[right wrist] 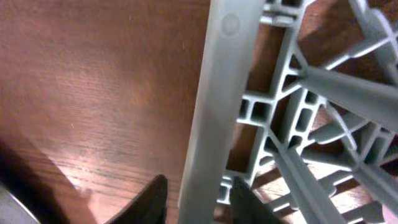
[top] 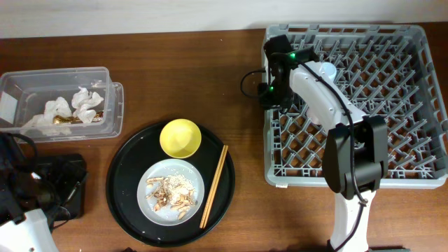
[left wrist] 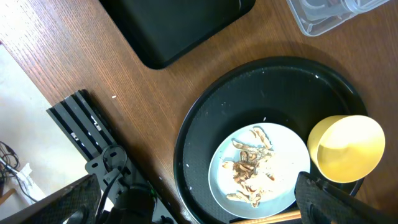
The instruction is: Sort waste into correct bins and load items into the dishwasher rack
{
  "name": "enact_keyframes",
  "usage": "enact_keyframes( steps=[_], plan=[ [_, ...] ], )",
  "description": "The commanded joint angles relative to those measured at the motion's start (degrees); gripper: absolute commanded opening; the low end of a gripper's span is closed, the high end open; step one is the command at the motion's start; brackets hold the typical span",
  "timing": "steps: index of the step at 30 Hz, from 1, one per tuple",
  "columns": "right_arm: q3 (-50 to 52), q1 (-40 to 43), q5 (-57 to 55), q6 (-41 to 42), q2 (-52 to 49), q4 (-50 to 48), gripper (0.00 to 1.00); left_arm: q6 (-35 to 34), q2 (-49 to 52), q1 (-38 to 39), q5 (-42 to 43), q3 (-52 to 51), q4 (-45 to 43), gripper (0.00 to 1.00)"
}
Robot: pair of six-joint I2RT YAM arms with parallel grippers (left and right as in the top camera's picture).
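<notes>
The grey dishwasher rack (top: 420, 84) stands at the right. My right gripper (top: 269, 80) is at its left rim. In the right wrist view its fingers (right wrist: 199, 202) straddle the rim wall (right wrist: 214, 112), not yet closed on it. The round black tray (top: 126, 175) holds the yellow bowl (top: 180, 138), the grey plate (top: 176, 164) with beige food scraps (top: 170, 192), and the chopsticks (top: 214, 186). My left gripper (left wrist: 199, 211) is wide open and empty to the left of the plate (left wrist: 224, 168), scraps (left wrist: 249, 165) and bowl (left wrist: 346, 148). White tissues (top: 70, 108) lie in the clear container (top: 14, 91). Part of a pink item shows in the rack.
The flat black box (top: 70, 168) lies at the lower left beside the tray, partly under my left arm; it also shows in the left wrist view (left wrist: 180, 25). A pale round shape (top: 325, 69) sits in the rack, partly hidden by my right arm.
</notes>
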State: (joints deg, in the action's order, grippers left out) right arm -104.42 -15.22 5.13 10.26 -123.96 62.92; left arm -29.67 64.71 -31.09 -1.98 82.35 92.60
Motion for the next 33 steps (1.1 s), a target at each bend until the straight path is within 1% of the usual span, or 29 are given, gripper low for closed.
enact_keyframes(
  steps=[1,4,7,8,10,13,16,21,24,25,26,27,29,31,32,33],
  plan=[
    [1.4,-1.3,-0.7,-1.4,-0.3,1.9,0.14,-0.5,-0.2,-0.1,-0.5,0.2,0.1,0.99],
    [2.3,-2.4,-0.7,-1.4,-0.3,5.0,0.09,-0.5,-0.2,-0.1,-0.4,0.2,0.1,0.99],
    [2.3,-2.5,-0.6,-1.4,-0.3,7.6,0.11,-0.5,-0.2,-0.1,-0.4,0.2,0.1,0.99],
    [2.3,-2.5,0.1,-1.4,-0.3,7.3,0.14,-0.5,-0.2,-0.1,-0.4,0.2,0.1,0.99],
    [2.3,-2.5,3.0,-0.7,-0.3,5.8,0.15,-0.5,-0.2,-0.1,-0.4,0.2,0.1,0.99],
    [2.3,-2.5,3.5,6.7,-0.3,-0.1,0.14,-0.5,-0.2,-0.1,-0.4,0.2,0.1,0.99],
    [2.3,-3.1,6.7,11.3,-0.3,-4.3,0.14,-0.5,-0.2,-0.1,-0.4,0.2,0.0,0.99],
    [2.3,-7.6,6.3,11.2,-0.3,-5.3,0.14,-0.5,-0.2,-0.1,-0.4,0.2,0.0,0.99],
    [2.3,-7.6,6.3,11.2,-0.3,-4.6,0.15,-0.5,-0.2,-0.1,-0.4,0.2,0.1,0.99],
    [2.2,-7.6,6.3,11.2,-0.3,-4.7,0.19,-0.5,-0.2,-0.1,-0.4,0.2,0.1,0.99],
    [1.5,-7.5,6.3,11.0,-0.3,-4.7,0.28,-0.5,-0.2,-0.1,-0.4,0.2,0.1,0.99],
    [-0.2,-7.0,6.3,11.0,-0.1,-3.8,0.33,-0.5,-0.2,-0.1,-0.4,0.2,0.1,0.99],
    [-4.9,-5.6,6.3,9.6,1.0,0.0,0.35,-0.5,-0.2,-0.1,-0.4,0.2,0.0,0.99],
    [-17.4,-3.3,3.7,8.2,2.1,10.8,0.39,-0.5,-0.2,-0.1,-0.4,0.2,0.1,0.99],
    [-23.8,-2.4,3.7,7.0,2.1,15.7,0.47,-0.5,-0.2,-0.1,-0.4,0.2,0.1,0.99],
    [-29.3,-1.8,4.9,6.7,2.1,19.4,0.74,-0.5,-0.2,-0.1,-0.4,0.2,0.1,0.99]
  ],
)
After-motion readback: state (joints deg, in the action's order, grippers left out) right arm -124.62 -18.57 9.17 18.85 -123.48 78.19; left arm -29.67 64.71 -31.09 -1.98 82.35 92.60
